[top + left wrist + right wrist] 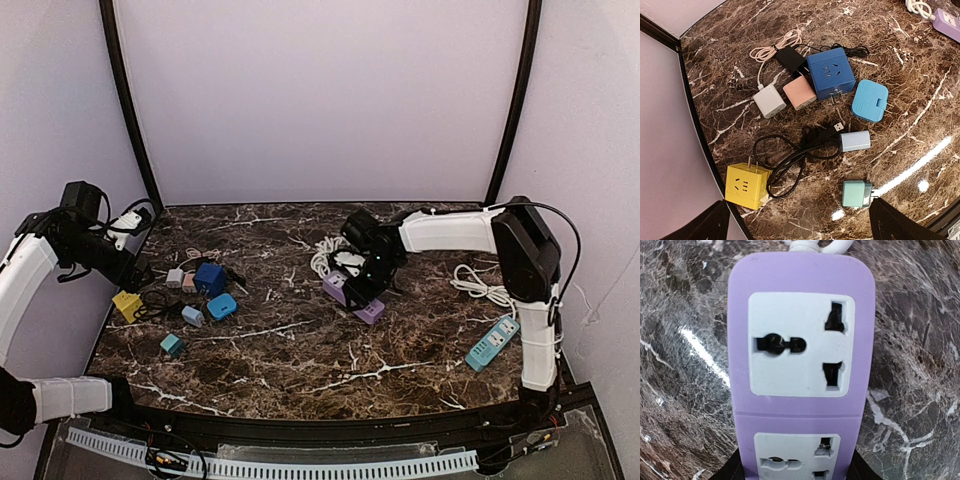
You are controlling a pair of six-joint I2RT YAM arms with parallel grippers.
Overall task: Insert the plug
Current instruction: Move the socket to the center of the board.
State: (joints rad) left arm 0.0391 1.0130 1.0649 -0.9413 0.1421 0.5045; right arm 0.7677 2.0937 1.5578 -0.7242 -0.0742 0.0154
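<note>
The purple power strip (800, 365) lies near the middle of the tabletop (300, 370), with its white cord (322, 258) coiled just behind it toward the far edge. It is a long slab with rounded corners and white socket plates. Each plate carries a round-ended two-pin slot beside a pair of slanted slots. The right claw (799, 471) presses its fingers against the strip's two long sides, grasping it across the narrow width and leaving the sockets uncovered. The strip looks like hard, light plastic with smooth sides, so on polished stone it would likely skid under a push unless pinned, and the cord may tug at it too. The left claw (802, 222) hangs spread wide and empty above the things gathered near the left edge: a blue cube plug (830, 74), a yellow cube plug (745, 186), a white charger (769, 101) and a pink charger (799, 93). Which one is meant I cannot tell. Each seems small, rigid and light, best pinched on two flat faces of the body with the prongs left free.
</note>
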